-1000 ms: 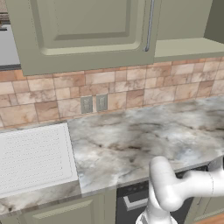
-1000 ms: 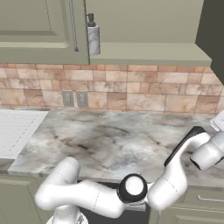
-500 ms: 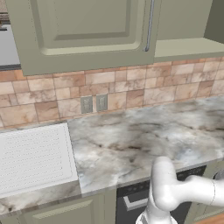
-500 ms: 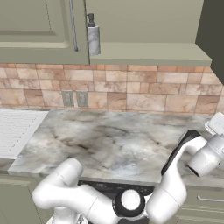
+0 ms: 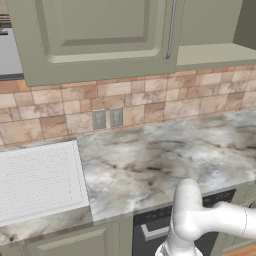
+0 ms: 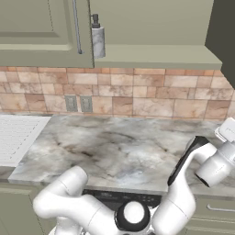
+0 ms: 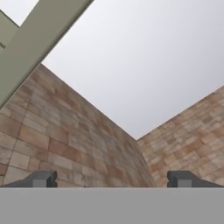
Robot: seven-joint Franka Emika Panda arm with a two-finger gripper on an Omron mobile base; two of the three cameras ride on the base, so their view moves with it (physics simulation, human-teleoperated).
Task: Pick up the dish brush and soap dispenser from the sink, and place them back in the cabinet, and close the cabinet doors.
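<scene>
Right base view: tall slim grey soap dispenser (image 6: 97,40) with a black pump stands upright inside the olive-green wall cabinet (image 6: 151,57).
Hand view: two-finger gripper (image 7: 112,178) spread wide, empty, facing tan brick-tiled wall (image 7: 65,144).

A countertop (image 5: 165,165) runs across the scene with a tiled wall (image 5: 150,102) behind it. The sink's drainboard (image 5: 35,182) sits at the countertop's left end. Two outlets (image 5: 107,119) are set side by side in the wall above the countertop. The cabinet (image 6: 151,57) hangs over the wall, one door (image 5: 95,35) standing out in front. The soap dispenser (image 6: 97,38) stands inside on the cabinet's bottom shelf, just right of the door's handle (image 6: 77,27).
</scene>
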